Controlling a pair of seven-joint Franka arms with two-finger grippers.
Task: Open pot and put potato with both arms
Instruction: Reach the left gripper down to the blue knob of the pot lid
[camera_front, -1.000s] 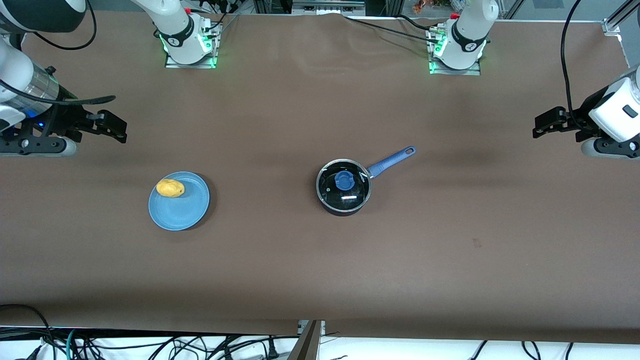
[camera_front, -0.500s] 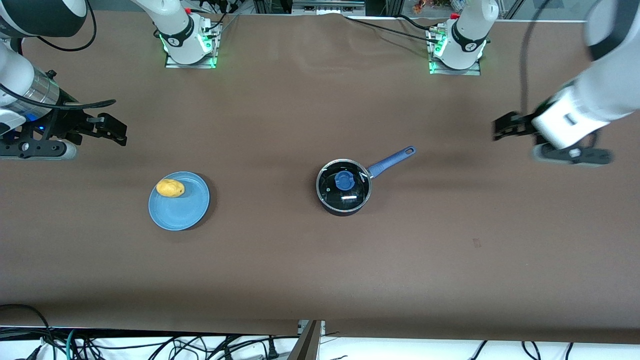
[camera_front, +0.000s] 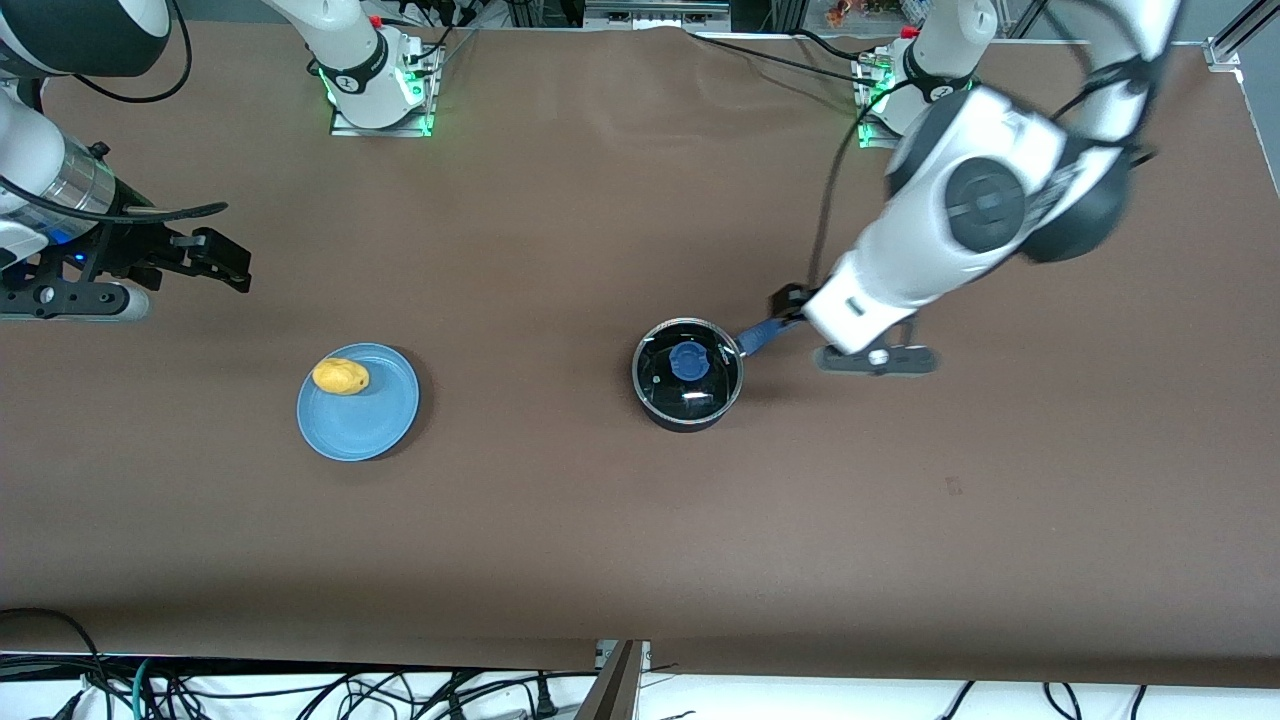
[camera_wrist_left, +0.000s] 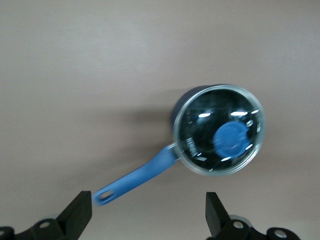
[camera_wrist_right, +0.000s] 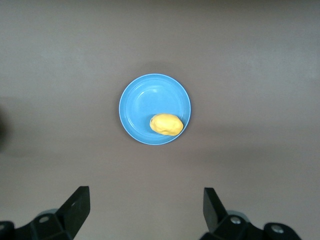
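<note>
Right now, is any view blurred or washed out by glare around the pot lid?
Front view: the left arm is smeared by motion, its left gripper over the pot's handle; small glare streaks on the lid. Left wrist view: soft overall, the pot slightly blurred, bright specks on the glass. Right wrist view: sharp, the potato and plate evenly lit.

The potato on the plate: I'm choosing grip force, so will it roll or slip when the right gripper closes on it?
The potato looks oval and smooth, so it may well roll if nudged. It lies near the rim of the shallow blue plate, which probably won't stop it. It seems firm, so a centred pinch should hold.
</note>
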